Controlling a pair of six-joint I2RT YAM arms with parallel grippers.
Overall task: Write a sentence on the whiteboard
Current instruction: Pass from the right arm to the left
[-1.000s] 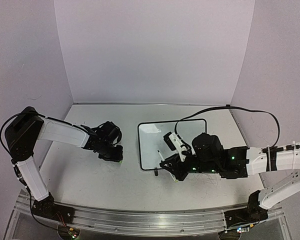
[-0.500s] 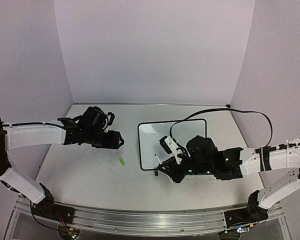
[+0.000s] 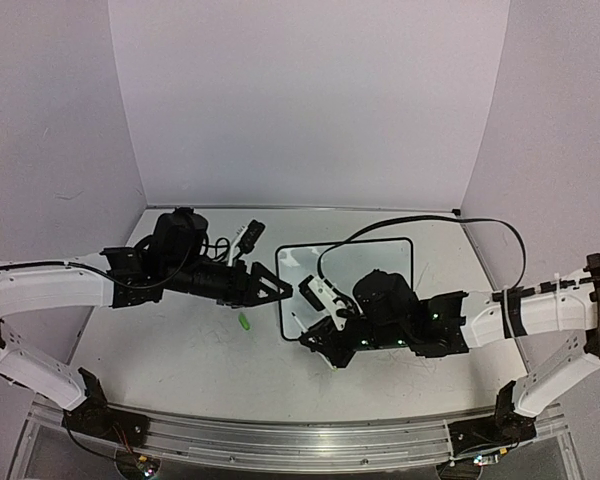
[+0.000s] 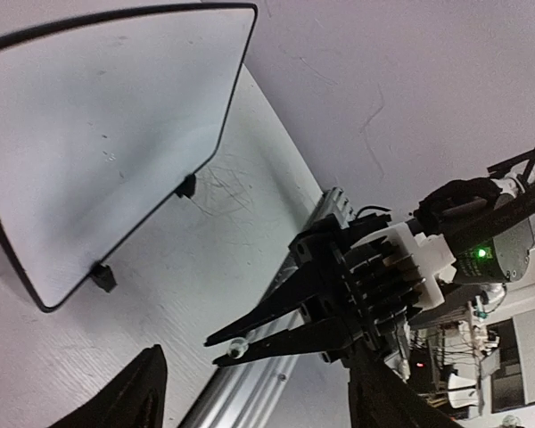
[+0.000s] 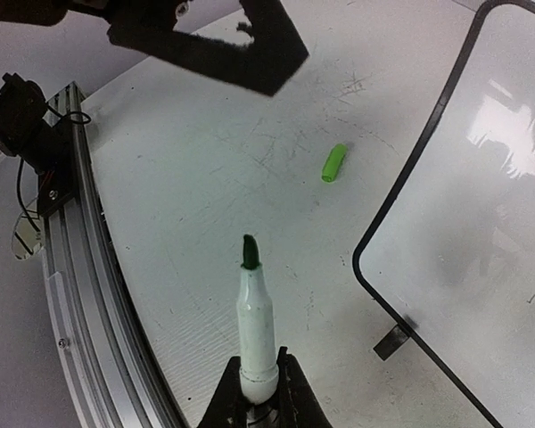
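Flat, cool light from overhead, soft shadows beneath both arms. Glare streaks the glossy white black-framed whiteboard (image 5: 508, 125) (strongest at the right wrist). The left tool's dark fingers (image 4: 138, 397) loom blurred; straight edges bow near corners.

White links (image 3: 50, 285), black joints (image 3: 180, 235), apparently green lights (image 4: 479, 252)

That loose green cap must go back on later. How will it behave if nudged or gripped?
The green cap lies on its side, small and cylindrical, so a nudge would probably roll it. It looks like light plastic, likely to skid on the table.
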